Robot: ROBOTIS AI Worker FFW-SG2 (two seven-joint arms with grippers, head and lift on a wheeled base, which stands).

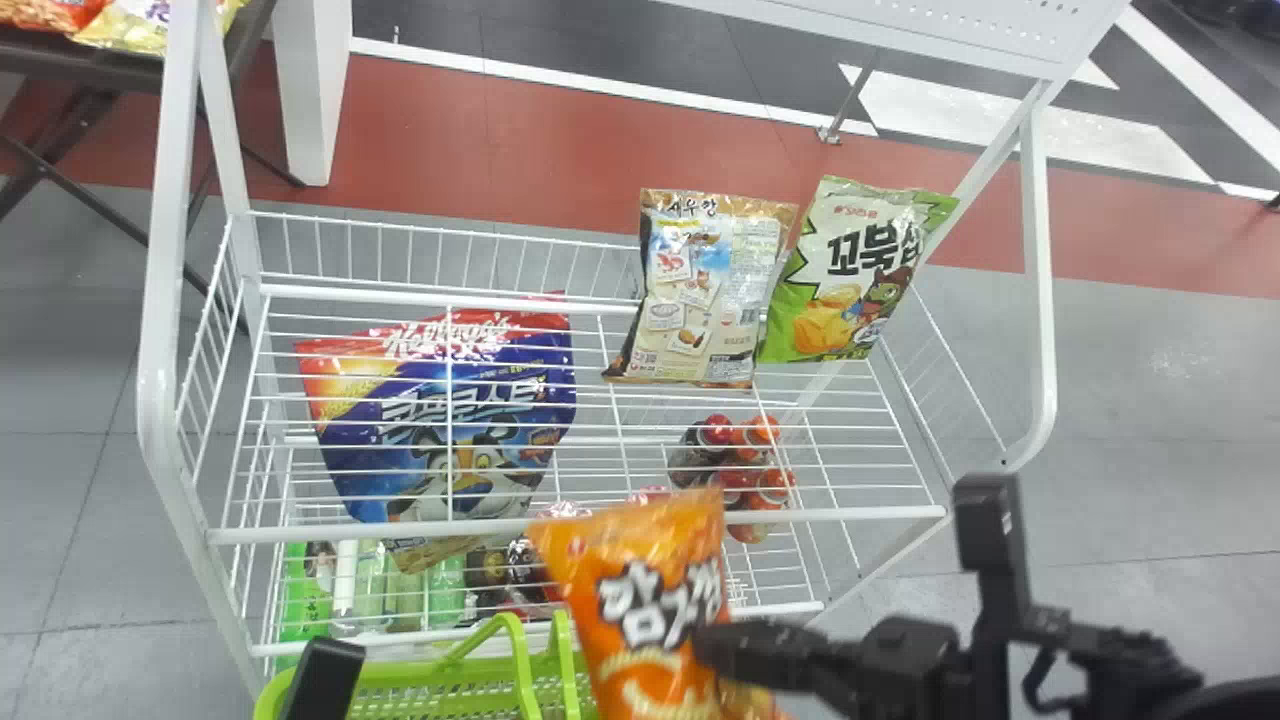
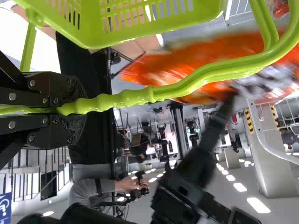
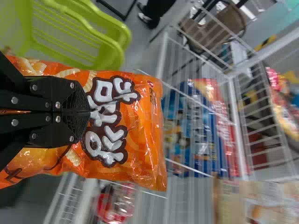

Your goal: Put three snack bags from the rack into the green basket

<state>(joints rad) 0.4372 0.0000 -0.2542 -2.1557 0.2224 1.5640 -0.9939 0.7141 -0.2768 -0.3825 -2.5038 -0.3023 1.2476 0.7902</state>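
Note:
In the head view my right gripper (image 1: pixel 705 645) is at the lower right, holding an orange snack bag (image 1: pixel 650 610) at the rack's front, just right of the green basket (image 1: pixel 440 690). The right wrist view has the gripper (image 3: pixel 88 112) shut on the orange bag (image 3: pixel 135 135). At the head view's bottom left is my left gripper (image 1: pixel 325 675); in the left wrist view this gripper (image 2: pixel 77 108) is shut on the handle of the basket (image 2: pixel 140 23). On the rack's upper shelf stand a white and brown snack bag (image 1: pixel 710 290) and a green one (image 1: pixel 860 270), side by side.
A large blue cereal bag (image 1: pixel 450 410) lies on the left of the white wire rack (image 1: pixel 580 525). Bottles (image 1: pixel 740 460) stand on the level below. White rack posts (image 1: pixel 165 250) rise at both sides. A dark table (image 1: pixel 90 55) with snacks is at the upper left.

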